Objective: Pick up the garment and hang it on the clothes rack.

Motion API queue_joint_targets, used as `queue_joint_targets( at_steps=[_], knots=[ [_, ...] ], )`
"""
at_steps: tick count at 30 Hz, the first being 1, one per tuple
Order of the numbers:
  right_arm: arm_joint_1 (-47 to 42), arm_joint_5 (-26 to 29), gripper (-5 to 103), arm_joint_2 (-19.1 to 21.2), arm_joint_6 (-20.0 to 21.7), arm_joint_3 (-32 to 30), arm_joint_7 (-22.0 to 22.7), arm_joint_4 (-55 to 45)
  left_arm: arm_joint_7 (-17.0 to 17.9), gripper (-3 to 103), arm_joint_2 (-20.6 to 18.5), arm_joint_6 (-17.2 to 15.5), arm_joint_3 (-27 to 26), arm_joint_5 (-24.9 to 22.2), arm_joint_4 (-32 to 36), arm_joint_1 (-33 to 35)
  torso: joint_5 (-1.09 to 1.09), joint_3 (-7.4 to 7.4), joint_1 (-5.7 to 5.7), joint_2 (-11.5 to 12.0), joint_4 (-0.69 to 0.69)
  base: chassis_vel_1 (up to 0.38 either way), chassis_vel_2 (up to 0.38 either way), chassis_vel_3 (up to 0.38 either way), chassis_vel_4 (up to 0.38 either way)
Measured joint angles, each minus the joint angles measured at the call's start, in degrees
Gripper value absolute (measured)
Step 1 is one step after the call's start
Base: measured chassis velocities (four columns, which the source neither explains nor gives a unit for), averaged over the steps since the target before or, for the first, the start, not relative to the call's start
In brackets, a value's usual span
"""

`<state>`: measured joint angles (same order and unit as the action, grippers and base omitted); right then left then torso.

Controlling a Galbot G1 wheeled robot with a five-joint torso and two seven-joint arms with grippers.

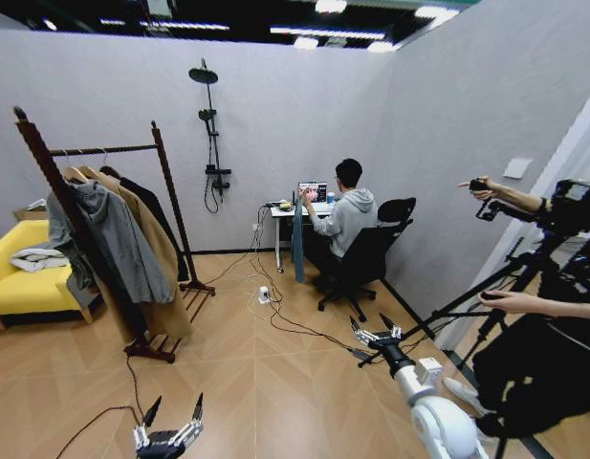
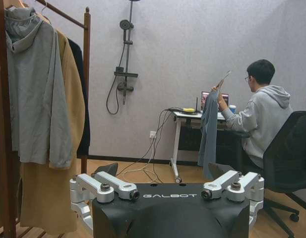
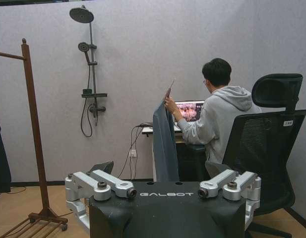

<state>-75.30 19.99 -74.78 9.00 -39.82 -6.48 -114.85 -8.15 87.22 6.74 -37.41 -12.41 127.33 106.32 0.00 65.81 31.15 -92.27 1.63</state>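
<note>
Garment [image 1: 297,239] pickup has not begun: the long teal-blue cloth hangs limp and straight at the far side of the room, held up by the raised hand [image 1: 308,195] of a person seated at a small white desk [image 1: 281,211]. Both grippers are well apart from it. The left gripper [image 1: 168,425] hovers low over the wooden floor with its dark pointed fingers spread wide and nothing between them; the right gripper [image 1: 376,336], on its white arm, is likewise spread and empty, aimed toward the desk.

My reading is that this is the approach step. The next move calls for closing the gap across the floor and taking the garment near its top, where the hand holds it.

To the left stands the clothes rack [image 1: 167,181], dark reddish-brown turned wood with ball finials and a slatted base, its bar already carrying a grey hooded jacket [image 1: 113,234], a tan coat [image 1: 156,251] and a black coat [image 1: 156,212].
</note>
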Motion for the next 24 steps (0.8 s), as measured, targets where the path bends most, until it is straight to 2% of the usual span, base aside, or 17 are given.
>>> queue_joint_targets(
  at_steps=[6, 13, 24],
  knots=[
    [0.3, -3.1, 100, -1.0, 1.4, 0.8, 0.6, -1.5, 0.0, 100, 0.0, 0.0, 0.0, 0.0, 0.0, 0.0, 0.0, 0.0, 0.0, 0.0, -0.01, 0.0, 0.0, 0.0, 0.0],
    [-1.3, -6.9, 100, -2.0, 2.2, 2.0, 4.6, -4.8, 0.0, 100, 0.0, 0.0, 0.0, 0.0, 0.0, 0.0, -0.01, 0.0, 0.0, 0.0, -0.01, 0.0, 0.0, 0.0, 0.0],
    [-4.5, -8.2, 100, -5.1, 1.7, 1.5, 4.3, -7.1, 0.0, 100, 0.0, 0.0, 0.0, 0.0, 0.0, 0.0, -0.01, 0.0, 0.0, 0.0, -0.01, 0.0, 0.0, 0.0, 0.0]
  ],
)
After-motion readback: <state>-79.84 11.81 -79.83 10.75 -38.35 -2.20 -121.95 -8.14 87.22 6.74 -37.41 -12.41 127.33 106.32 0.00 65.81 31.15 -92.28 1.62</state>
